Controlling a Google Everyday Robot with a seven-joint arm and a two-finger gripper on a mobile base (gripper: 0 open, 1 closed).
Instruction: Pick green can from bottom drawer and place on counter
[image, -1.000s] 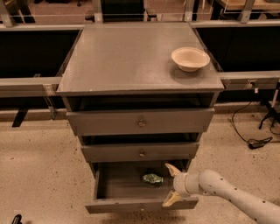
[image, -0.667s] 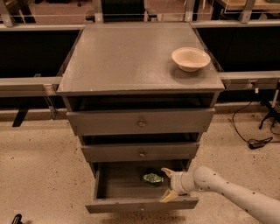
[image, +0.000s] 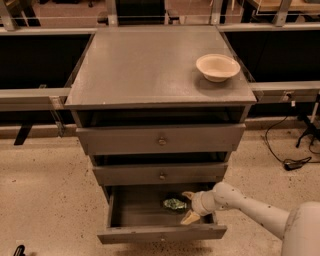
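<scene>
The green can (image: 173, 203) lies on its side inside the open bottom drawer (image: 160, 233), right of the middle. My gripper (image: 188, 206) reaches in from the right on a white arm. Its two cream fingers are spread, one above and one below the can's right end, just beside it. The counter (image: 145, 65) is the grey top of the cabinet above.
A cream bowl (image: 217, 67) sits on the counter at the right. The two upper drawers (image: 161, 140) stand slightly open. Metal rails (image: 32, 95) run on both sides of the cabinet. A black cable (image: 290, 161) lies on the floor at the right.
My gripper has moved left, deeper into the bottom drawer, from the drawer's right side up to the can's right end. The can has not moved.
</scene>
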